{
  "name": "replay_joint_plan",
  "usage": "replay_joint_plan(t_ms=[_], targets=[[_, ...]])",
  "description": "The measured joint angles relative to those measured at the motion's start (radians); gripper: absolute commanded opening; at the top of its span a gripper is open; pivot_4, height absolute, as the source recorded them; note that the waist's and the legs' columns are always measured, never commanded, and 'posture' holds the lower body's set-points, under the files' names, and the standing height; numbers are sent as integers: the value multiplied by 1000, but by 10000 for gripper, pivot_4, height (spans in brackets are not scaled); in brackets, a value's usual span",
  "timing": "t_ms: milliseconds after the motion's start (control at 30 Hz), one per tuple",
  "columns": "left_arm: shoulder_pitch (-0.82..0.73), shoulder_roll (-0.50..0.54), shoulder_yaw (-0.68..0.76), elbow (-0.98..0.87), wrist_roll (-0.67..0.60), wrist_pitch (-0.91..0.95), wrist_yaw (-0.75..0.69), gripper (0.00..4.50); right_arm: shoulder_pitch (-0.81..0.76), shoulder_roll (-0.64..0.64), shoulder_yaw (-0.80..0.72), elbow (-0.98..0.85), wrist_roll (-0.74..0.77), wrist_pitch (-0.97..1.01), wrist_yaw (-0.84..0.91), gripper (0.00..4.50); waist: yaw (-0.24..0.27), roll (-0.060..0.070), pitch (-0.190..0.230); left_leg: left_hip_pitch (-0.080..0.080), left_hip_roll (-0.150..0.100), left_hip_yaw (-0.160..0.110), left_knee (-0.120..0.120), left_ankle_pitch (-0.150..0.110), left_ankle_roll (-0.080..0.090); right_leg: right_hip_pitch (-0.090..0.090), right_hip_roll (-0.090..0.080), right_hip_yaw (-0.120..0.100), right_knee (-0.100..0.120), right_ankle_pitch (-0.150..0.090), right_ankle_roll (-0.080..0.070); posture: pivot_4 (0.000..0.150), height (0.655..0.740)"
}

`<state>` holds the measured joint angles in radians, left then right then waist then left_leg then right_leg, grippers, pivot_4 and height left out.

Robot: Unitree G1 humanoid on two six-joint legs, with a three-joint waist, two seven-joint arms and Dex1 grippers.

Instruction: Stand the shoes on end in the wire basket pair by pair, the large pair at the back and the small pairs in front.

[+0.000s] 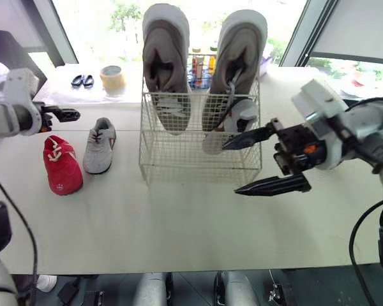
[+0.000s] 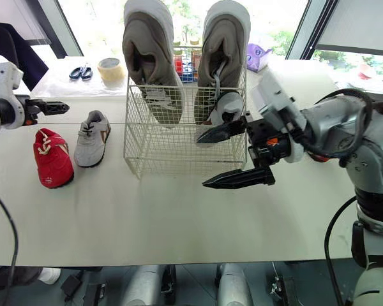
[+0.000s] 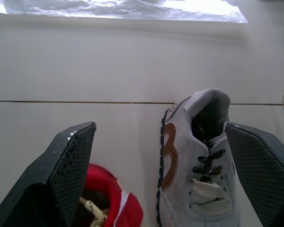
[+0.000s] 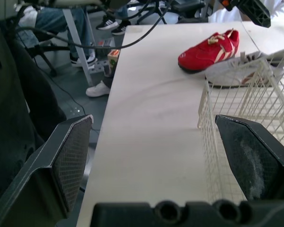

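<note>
Hovering with right gripper point(image 1: 233, 167) released, fingers wide apart, just before the wire basket point(image 1: 198, 162) holding big shoes point(image 1: 166, 64) on end. Hanging left gripper point(image 1: 67, 115) released just over red shoe point(image 1: 62, 166) and grey shoe point(image 1: 100, 146) lying on white table point(image 1: 179, 223), windows point(image 1: 89, 25) beyond.

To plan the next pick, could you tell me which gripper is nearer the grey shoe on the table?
Left. The left gripper hovers open close beside the grey shoe; the right gripper is open by the wire basket's right front.
</note>
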<state>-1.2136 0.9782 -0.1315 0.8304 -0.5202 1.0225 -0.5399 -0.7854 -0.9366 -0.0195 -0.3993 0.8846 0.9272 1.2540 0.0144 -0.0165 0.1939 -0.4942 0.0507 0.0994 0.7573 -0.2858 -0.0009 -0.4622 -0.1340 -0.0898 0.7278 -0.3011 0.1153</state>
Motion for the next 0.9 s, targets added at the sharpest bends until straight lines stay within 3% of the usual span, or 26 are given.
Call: replay_joint_plan(t_ms=[233,333,500,600,800,900], targets=[[-176,-182,-56,367,261,-169,-94,44636,87,7,-33,-75,26,11,-112,45000,-6,-2,1,0,0,1,0,0,0,-1,0,0,0,0,0,1500,6675],[-174,-248,-64,451,343,-234,-92,35887,105,6,-65,-102,49,27,-165,45000,-7,-2,1,0,1,1,0,0,0,-1,0,0,0,0,0,1500,6675],[-173,-277,-51,490,442,-301,-89,11674,135,-11,-120,-142,104,63,-240,45000,-10,-3,1,1,1,1,0,0,0,0,0,0,1,0,0,1500,6675],[-172,-283,-12,501,456,-309,-67,2356,142,-27,-149,-149,127,73,-269,45000,-10,-3,1,1,1,0,2,0,0,0,-1,0,2,0,0,1500,6675],[-181,-282,121,514,441,-282,-7,2124,154,-63,-155,-145,143,77,-285,45000,-9,-3,1,-1,1,-1,4,0,1,-1,-1,0,3,0,0,1500,6675],[-264,-264,228,498,396,-222,101,2124,154,-82,-172,-113,142,76,-283,45000,-4,-9,3,-5,1,-2,7,0,1,-3,0,-1,5,0,0,1500,6675]])
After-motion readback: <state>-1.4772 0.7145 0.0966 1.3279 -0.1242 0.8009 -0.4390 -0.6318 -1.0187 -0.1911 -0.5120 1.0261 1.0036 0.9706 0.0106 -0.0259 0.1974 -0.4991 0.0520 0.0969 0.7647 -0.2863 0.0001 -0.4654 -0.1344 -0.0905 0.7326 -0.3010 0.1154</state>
